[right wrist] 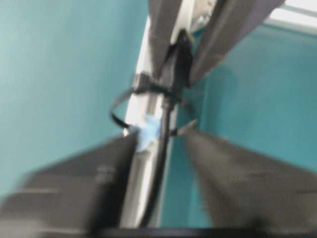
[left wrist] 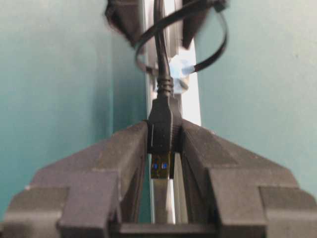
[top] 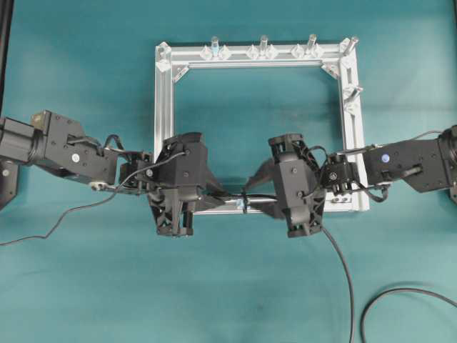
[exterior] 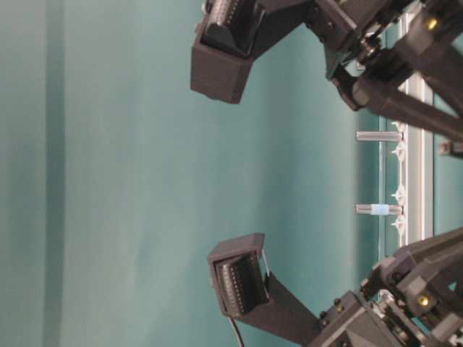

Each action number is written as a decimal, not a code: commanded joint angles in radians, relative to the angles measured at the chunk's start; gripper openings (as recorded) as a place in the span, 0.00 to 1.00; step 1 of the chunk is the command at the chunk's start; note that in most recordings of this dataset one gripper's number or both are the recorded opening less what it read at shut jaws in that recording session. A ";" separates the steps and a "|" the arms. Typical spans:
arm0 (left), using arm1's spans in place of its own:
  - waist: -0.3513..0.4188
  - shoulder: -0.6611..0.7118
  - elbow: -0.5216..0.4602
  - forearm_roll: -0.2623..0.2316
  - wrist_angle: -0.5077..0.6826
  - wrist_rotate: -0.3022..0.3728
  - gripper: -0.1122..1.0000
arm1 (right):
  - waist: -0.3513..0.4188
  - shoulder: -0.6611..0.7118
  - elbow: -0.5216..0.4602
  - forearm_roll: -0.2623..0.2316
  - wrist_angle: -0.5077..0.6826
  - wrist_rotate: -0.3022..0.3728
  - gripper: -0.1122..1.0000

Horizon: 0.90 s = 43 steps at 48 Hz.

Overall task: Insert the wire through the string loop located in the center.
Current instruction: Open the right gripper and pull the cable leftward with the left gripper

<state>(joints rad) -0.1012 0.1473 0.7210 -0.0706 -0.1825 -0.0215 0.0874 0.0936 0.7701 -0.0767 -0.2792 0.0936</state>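
Silver pegs (top: 263, 44) line the aluminium frame (top: 163, 100) beyond the string loop (left wrist: 181, 47).

I see a plain teal counter (top: 86, 64) under a silver aluminium square frame (top: 163, 100). The thin black wire (left wrist: 159, 44) ends in a black plug with blue-spotted gold tip; the black string loop (left wrist: 218, 42) carries pale blue.

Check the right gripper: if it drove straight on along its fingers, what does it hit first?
Likely the string loop around the frame bar, just ahead of the right gripper. The left gripper, clamping the wire's plug, sits right behind. Depth is unclear.
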 commanded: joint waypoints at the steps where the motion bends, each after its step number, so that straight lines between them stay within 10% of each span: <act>1: -0.002 -0.028 -0.011 0.003 -0.005 -0.002 0.28 | 0.003 -0.025 -0.017 0.003 0.005 0.002 0.68; 5: -0.002 -0.031 -0.008 0.003 -0.005 -0.002 0.28 | 0.003 -0.037 -0.012 0.003 0.017 0.002 0.83; 43: 0.000 -0.155 0.063 0.003 0.087 -0.008 0.28 | 0.005 -0.112 0.044 0.005 0.052 0.002 0.83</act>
<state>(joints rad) -0.1012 0.0445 0.7747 -0.0706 -0.1012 -0.0215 0.0890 0.0153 0.8130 -0.0752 -0.2270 0.0936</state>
